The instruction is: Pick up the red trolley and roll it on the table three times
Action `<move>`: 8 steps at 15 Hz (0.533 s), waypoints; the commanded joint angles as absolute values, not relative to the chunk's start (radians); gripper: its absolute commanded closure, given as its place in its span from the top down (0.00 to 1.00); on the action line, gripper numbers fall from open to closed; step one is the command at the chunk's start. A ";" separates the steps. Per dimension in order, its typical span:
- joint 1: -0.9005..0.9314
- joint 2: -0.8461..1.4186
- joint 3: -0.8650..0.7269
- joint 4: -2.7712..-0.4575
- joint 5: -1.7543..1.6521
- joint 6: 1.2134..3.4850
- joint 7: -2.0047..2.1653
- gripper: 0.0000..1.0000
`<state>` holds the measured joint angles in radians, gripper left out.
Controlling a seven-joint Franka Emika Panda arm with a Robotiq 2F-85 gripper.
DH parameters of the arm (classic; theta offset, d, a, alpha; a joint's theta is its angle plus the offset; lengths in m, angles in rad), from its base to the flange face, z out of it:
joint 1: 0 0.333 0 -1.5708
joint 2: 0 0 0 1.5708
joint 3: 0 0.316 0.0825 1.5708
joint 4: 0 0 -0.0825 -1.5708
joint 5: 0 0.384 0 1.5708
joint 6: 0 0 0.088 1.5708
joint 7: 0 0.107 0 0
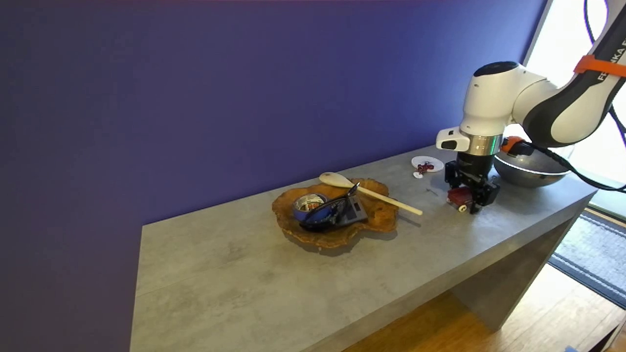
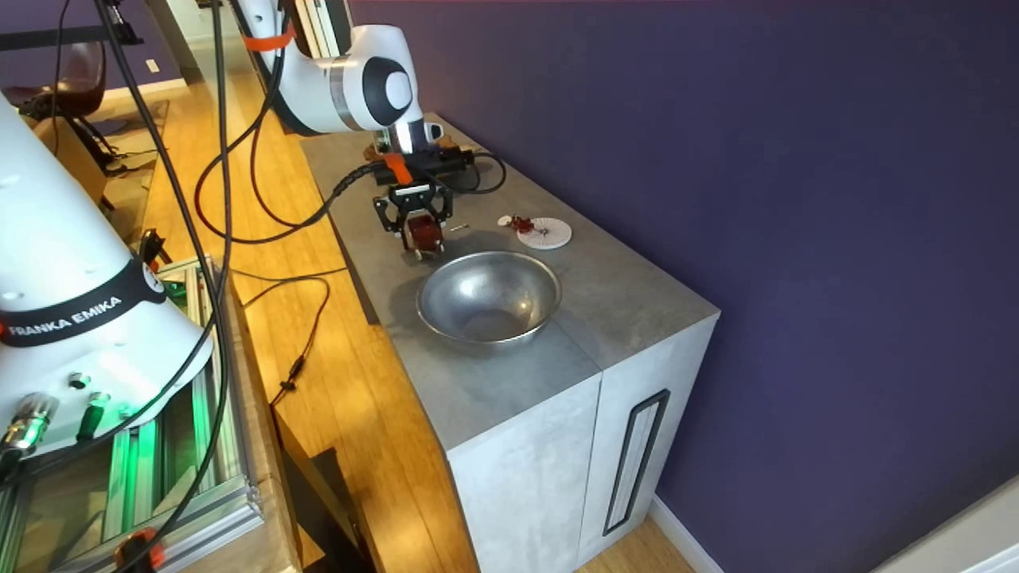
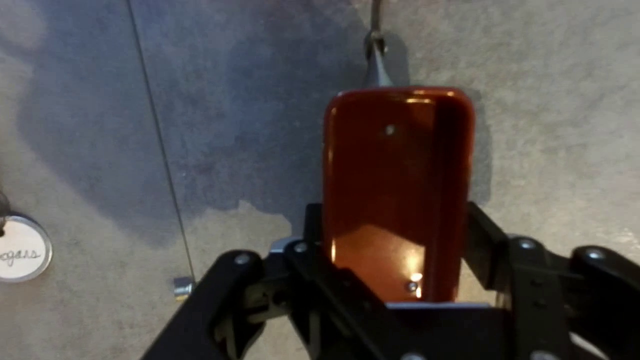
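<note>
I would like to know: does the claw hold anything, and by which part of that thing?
Nothing: in the wrist view, the claw is open around the red trolley's two long sides.

Trolley [image 3: 395, 190] between my open fingers, and around it, in an exterior view, the table [image 1: 220, 274] bears: bowl [image 1: 526, 176] at two o'clock, dish [image 1: 434, 161] at ten, platter [image 1: 379, 216] at nine under tape roll [image 1: 319, 214] and spoon [image 1: 376, 195].
</note>
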<state>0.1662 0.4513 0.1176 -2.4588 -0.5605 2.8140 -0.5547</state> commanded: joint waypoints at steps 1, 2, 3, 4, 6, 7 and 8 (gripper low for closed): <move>0.165 0.388 0.136 -2.513 -0.571 2.807 -0.551 0.98; 0.173 0.371 0.142 -2.520 -0.572 2.795 -0.547 1.00; 0.175 0.359 0.151 -2.526 -0.569 2.791 -0.549 0.83; 0.183 0.345 0.156 -2.530 -0.571 2.783 -0.546 0.68; 0.194 0.318 0.166 -2.537 -0.574 2.766 -0.545 0.60; 0.200 0.308 0.172 -2.539 -0.574 2.755 -0.543 0.52; 0.204 0.299 0.179 -2.538 -0.572 2.743 -0.544 0.45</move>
